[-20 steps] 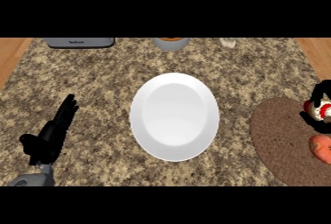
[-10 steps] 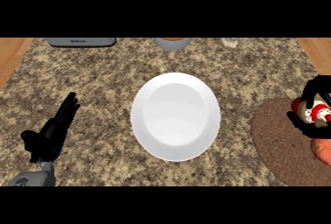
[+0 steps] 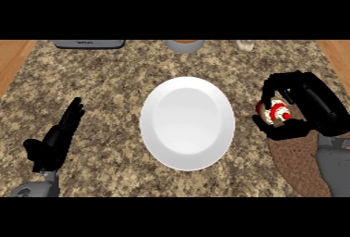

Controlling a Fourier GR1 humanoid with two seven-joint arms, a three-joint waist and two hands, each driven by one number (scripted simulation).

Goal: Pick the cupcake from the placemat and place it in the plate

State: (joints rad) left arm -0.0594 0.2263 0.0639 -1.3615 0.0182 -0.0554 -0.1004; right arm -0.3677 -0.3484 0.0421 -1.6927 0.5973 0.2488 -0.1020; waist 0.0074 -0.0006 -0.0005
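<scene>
The cupcake (image 3: 276, 111), white with red on top, sits inside my right hand (image 3: 311, 107), whose fingers and thumb curl round it. That hand hangs over the left edge of the brown placemat (image 3: 297, 162), just right of the white plate (image 3: 187, 122). The plate lies in the middle of the counter with nothing on it. My left hand (image 3: 57, 139) rests open at the lower left, fingers straight and pointing away, well apart from the plate.
Along the counter's far edge stand a grey appliance (image 3: 90, 44), a round grey vessel (image 3: 184, 45) and a small pale object (image 3: 246, 45). Wooden floor shows past the counter's left and right sides.
My right hand has moved left and into view with the cupcake, from the right edge over the placemat towards the plate. The left hand has stayed in place.
</scene>
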